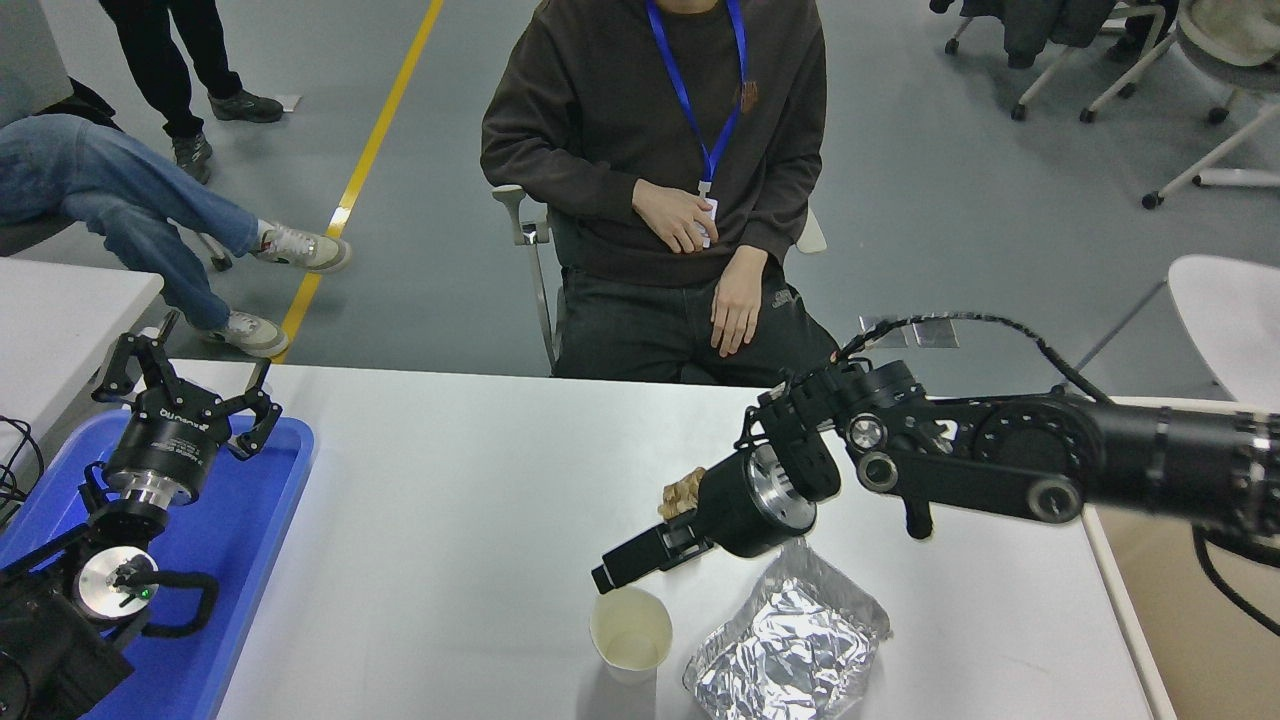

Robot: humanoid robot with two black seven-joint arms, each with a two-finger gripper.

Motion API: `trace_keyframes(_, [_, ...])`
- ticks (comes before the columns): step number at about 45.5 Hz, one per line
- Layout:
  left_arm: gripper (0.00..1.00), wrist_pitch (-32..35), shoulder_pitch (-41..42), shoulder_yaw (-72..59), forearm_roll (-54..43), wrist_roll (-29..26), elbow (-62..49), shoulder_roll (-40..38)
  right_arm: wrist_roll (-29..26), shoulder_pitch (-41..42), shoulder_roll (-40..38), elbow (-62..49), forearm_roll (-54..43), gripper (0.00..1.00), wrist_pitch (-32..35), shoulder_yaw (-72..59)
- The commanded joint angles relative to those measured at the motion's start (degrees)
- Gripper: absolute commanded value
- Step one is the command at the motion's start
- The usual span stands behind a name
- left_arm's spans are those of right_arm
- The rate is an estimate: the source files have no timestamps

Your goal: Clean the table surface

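The white table surface (450,520) carries a crumpled brown paper ball (681,491), a pale paper cup (631,634) and a crumpled foil wrapper (790,645). My right gripper (612,574) reaches in from the right and slants down to the left. Its tip hangs just above the cup's far rim. The wrist covers most of the paper ball, and nothing shows in the gripper. My left gripper (190,378) is parked open over the blue tray (255,520) at the lower left.
A person (660,180) sits at the far side of the table with one hand at the lanyard badge and the other on the thigh. A beige bin (1200,610) stands off the right edge. A smaller white table (60,310) lies beyond the tray.
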Motion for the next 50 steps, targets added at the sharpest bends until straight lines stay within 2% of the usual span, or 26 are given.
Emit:
trace_keyframes(1, [1.0,-0.09,0.0,0.0,0.0,0.0,0.0,0.01,-0.12,-1.56,5.32,-5.9,-0.82,1.0,-0.82,-1.12])
trace_keyframes(18, [1.0,-0.09,0.0,0.0,0.0,0.0,0.0,0.01,-0.04,-6.05,5.59,-7.13,-11.27,1.0,-2.58,-1.74])
trace_keyframes(41, [1.0,0.0,0.0,0.0,0.0,0.0,0.0,0.01,0.49,-8.25,5.5,-7.05,-15.67,0.97,-4.87,-4.37])
trace_keyframes(48, [1.0,-0.09,0.0,0.0,0.0,0.0,0.0,0.01,0.49,-8.25,5.41,-7.13,-15.58,0.89,-4.95,-4.29])
trace_keyframes(50, [1.0,-0.09,0.0,0.0,0.0,0.0,0.0,0.01,0.49,-8.25,5.41,-7.13,-15.58,0.81,-4.95,-4.29])
